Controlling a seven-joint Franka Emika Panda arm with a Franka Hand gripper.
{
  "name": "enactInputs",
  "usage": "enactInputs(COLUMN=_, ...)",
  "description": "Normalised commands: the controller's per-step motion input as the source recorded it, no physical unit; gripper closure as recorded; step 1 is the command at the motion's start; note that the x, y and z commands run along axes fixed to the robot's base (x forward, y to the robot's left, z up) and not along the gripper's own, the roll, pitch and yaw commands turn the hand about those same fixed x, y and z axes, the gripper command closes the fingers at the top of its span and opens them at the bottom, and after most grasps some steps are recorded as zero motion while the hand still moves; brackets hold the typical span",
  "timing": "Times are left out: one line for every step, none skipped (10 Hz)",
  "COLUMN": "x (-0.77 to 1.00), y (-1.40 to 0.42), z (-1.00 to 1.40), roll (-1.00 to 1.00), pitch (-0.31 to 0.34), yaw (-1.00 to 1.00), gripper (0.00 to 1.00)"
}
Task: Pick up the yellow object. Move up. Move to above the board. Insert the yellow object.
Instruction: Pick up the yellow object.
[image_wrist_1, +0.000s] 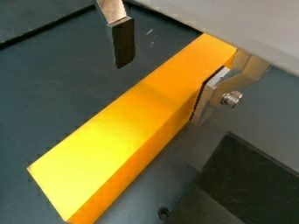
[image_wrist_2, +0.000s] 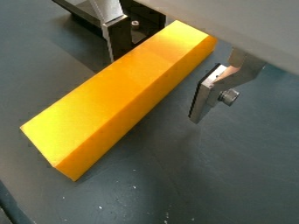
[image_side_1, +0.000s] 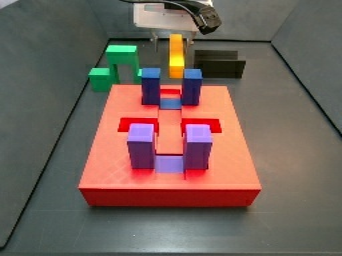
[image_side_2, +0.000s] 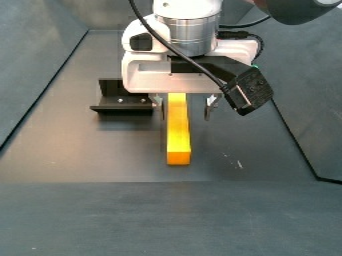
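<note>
The yellow object (image_side_2: 177, 128) is a long yellow-orange bar lying flat on the dark floor, also seen in both wrist views (image_wrist_1: 128, 131) (image_wrist_2: 117, 96) and behind the board in a side view (image_side_1: 177, 48). My gripper (image_side_2: 178, 97) is low over one end of it, also in both wrist views (image_wrist_1: 166, 77) (image_wrist_2: 159, 77). It is open, with one finger on each long side of the bar. One finger (image_wrist_1: 121, 39) stands clear of the bar. The red board (image_side_1: 107, 160) with upright blue-purple posts (image_side_1: 140, 145) lies in front.
A dark fixture (image_side_2: 123, 100) stands on the floor beside the gripper and shows in a side view (image_side_1: 221, 65). A green arch block (image_side_1: 118, 62) sits behind the board's far left. Grey walls enclose the floor.
</note>
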Motion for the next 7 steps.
enactInputs(x=0.00, y=0.00, z=-0.09, roll=0.00, pitch=-0.023, yaw=0.00, gripper=0.00)
enactInputs(x=0.00, y=0.00, z=-0.20, roll=0.00, pitch=-0.049, yaw=0.00, gripper=0.00)
enactInputs(x=0.00, y=0.00, z=-0.17, roll=0.00, pitch=-0.011, yaw=0.00, gripper=0.00)
enactInputs(x=0.00, y=0.00, z=-0.19, roll=0.00, pitch=-0.011, yaw=0.00, gripper=0.00)
enactInputs(x=0.00, y=-0.01, z=0.00, roll=0.01, pitch=0.000, yaw=0.00, gripper=0.00)
enactInputs(x=-0.05, y=-0.01, z=0.00, roll=0.01, pitch=-0.020, yaw=0.00, gripper=0.00)
enactInputs(x=-0.05, y=0.00, z=0.00, roll=0.00, pitch=0.000, yaw=0.00, gripper=0.00)
